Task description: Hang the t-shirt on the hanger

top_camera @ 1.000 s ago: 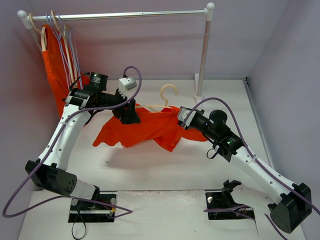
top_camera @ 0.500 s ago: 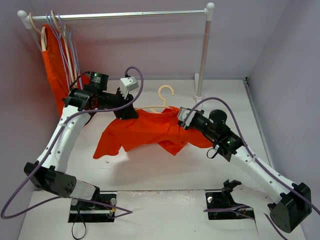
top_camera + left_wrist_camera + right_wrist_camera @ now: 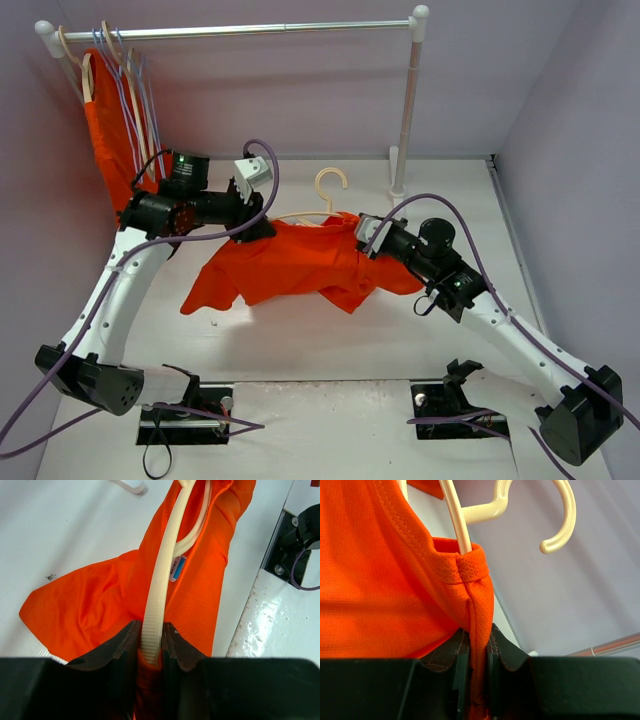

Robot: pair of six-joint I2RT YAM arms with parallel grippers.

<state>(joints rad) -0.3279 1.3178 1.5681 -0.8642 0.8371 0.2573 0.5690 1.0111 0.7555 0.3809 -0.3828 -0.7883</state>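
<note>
The orange-red t-shirt (image 3: 300,265) hangs stretched between my two grippers above the table. The cream hanger (image 3: 333,185) is partly inside it, its hook sticking out at the collar toward the back. My left gripper (image 3: 262,228) is at the shirt's left shoulder. In the left wrist view it (image 3: 151,647) is shut on the ribbed end of the hanger (image 3: 162,580) arm, with t-shirt (image 3: 90,610) fabric below. My right gripper (image 3: 365,238) holds the right side. It (image 3: 479,650) is shut on a seamed edge of the t-shirt (image 3: 375,580), under the hanger (image 3: 560,515) hook.
A clothes rail (image 3: 240,30) spans the back, with its post (image 3: 407,110) at the right. At its left end hang a second orange garment (image 3: 105,130) and thin lilac wire hangers (image 3: 135,90). Purple walls close in on both sides.
My left gripper has closed onto the hanger arm's end. The left arm has swung a little to the left, and the shirt's left sleeve has shifted left with it. The right arm has held still.
</note>
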